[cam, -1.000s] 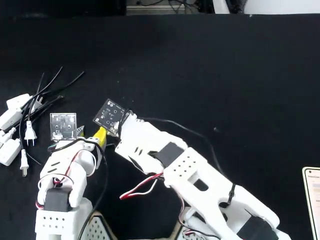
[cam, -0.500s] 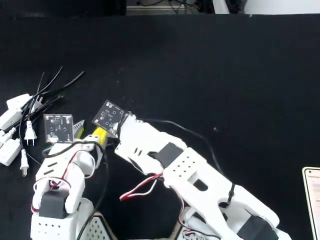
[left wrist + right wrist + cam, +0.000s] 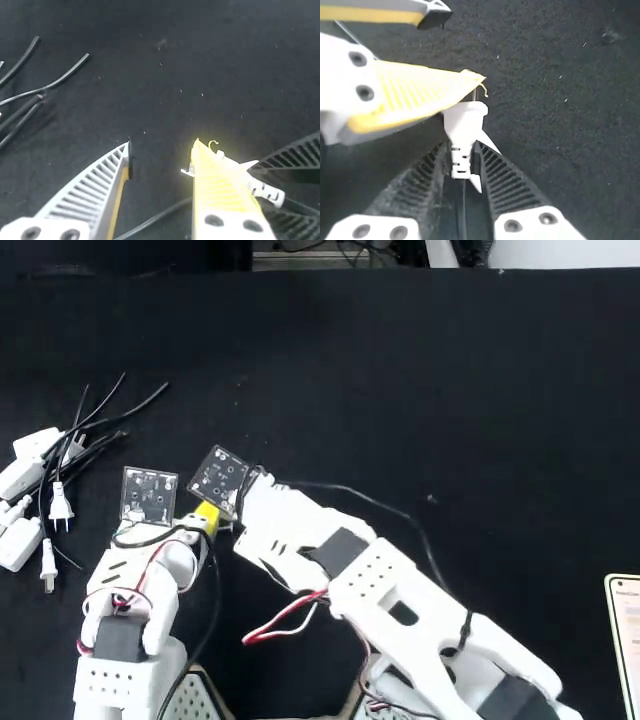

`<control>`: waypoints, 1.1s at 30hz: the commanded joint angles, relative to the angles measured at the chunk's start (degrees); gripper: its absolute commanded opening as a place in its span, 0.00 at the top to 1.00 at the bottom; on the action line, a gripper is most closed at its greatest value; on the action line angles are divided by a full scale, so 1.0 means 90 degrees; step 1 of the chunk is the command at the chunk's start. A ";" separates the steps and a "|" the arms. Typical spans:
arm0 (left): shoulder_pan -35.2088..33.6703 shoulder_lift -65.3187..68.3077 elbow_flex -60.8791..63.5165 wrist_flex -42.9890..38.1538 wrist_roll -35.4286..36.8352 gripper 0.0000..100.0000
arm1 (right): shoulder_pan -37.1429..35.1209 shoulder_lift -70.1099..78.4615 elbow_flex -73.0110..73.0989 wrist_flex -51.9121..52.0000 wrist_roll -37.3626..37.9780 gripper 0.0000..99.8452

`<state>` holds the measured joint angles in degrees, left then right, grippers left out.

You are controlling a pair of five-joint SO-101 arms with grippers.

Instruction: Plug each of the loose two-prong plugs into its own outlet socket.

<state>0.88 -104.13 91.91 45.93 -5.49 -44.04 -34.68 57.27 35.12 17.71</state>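
The right tool [image 3: 462, 147] is clamped on a white plug [image 3: 464, 122], just beside the left tool [image 3: 162, 149], whose jaws stand apart, gripping nothing. Two loose plugs [image 3: 59, 506] lie among black cords [image 3: 110, 410] and white outlet blocks [image 3: 22, 476] at the left edge of the black tabletop [image 3: 450, 390].

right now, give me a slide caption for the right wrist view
Right gripper shut on a white plug, the open left gripper close beside it over the black table.
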 commanded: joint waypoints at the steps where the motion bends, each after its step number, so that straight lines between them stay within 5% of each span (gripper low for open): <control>1: -0.0044 0.0039 -0.0054 -0.0107 -0.0029 0.79 | -0.0137 -0.0581 0.0005 0.0029 -0.0215 0.99; 26: -0.0405 0.0039 -0.0161 -0.0098 -0.0020 0.80 | -0.0059 -0.0835 0.0093 0.0029 -0.0234 0.99; 33: -0.0640 0.0039 -0.0210 -0.0088 -0.0010 0.80 | 0.0498 -0.0181 -0.0425 0.0332 -0.0234 0.99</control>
<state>-4.13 -103.52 93.23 45.93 -5.67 -42.46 -38.64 59.03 35.47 16.04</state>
